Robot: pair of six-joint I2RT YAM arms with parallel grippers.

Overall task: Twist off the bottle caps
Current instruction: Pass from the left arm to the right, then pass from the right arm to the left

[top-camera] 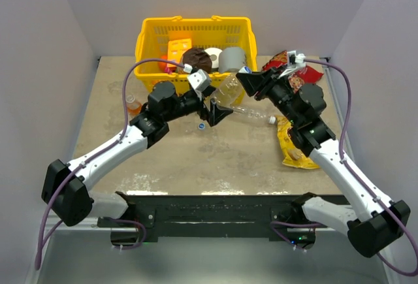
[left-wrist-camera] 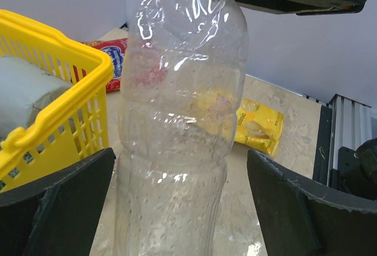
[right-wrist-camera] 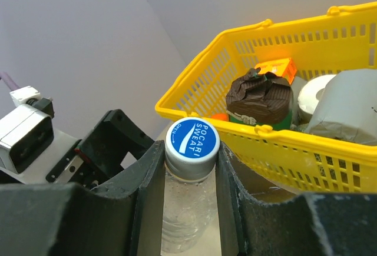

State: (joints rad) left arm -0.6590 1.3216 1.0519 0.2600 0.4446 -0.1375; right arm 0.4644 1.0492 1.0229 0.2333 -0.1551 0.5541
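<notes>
Right pincer (right-wrist-camera: 189, 153) clamps the cap (right-wrist-camera: 192, 140), left pincer (left-wrist-camera: 181, 159) gapes around the clear bottle (left-wrist-camera: 177, 103) — its axis spanning them, cap rightward.

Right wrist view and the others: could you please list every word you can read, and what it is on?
"POCARI SWEAT" on the blue bottle cap.
Tiny word beside it: too small to read.
Print on the yellow bag: blurred.
Print on the red packet: blurred.
</notes>
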